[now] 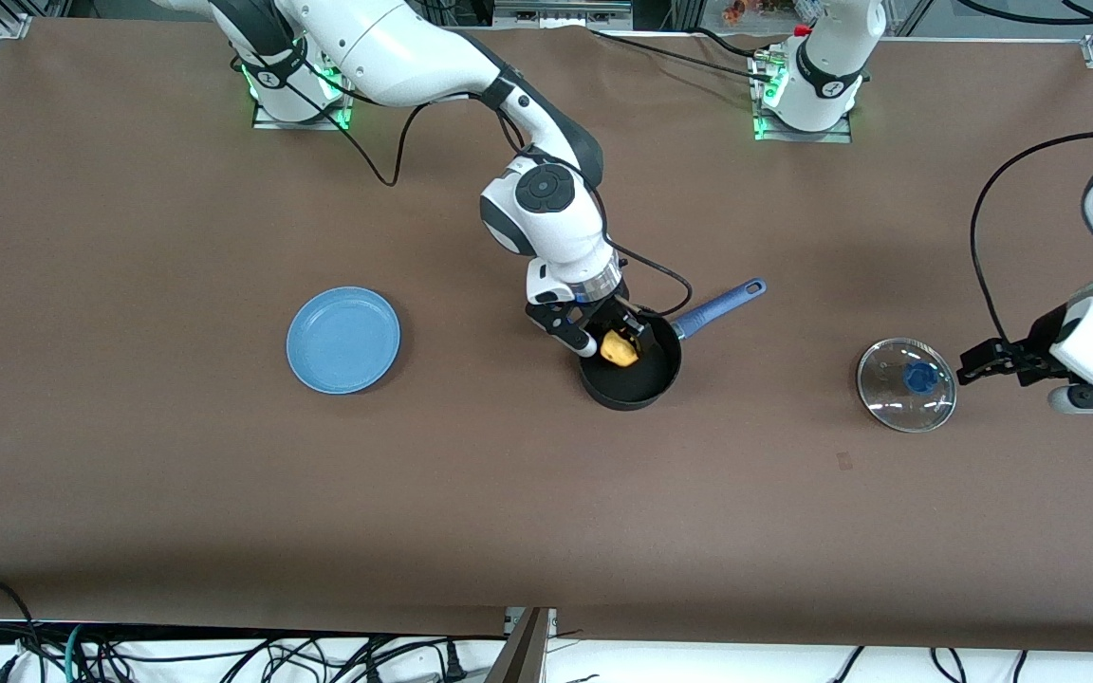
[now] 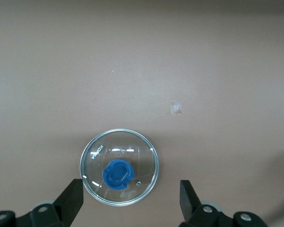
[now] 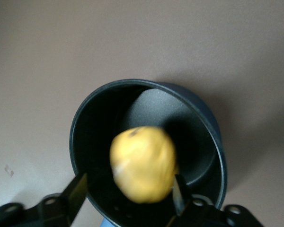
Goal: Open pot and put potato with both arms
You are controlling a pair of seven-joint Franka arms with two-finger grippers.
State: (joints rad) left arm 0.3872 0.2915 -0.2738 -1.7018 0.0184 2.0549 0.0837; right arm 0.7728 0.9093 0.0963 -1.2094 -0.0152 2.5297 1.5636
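The black pot (image 1: 649,387) stands uncovered mid-table, its blue handle (image 1: 722,305) pointing toward the left arm's end. My right gripper (image 1: 608,332) hangs over the pot's rim, open. The yellow potato (image 1: 619,349) is blurred between its fingers, just above the pot's inside. In the right wrist view the potato (image 3: 142,163) shows a wide gap to one finger of the right gripper (image 3: 128,191), over the pot (image 3: 80,123). The glass lid (image 1: 906,384) with its blue knob lies flat on the table. My left gripper (image 1: 969,365) hovers open beside it; the left wrist view shows lid (image 2: 119,166) and left gripper (image 2: 131,198).
A light-blue plate (image 1: 343,340) lies toward the right arm's end of the table, about level with the pot. The brown mat (image 1: 546,512) covers the table. Cables hang at the table edge nearest the front camera.
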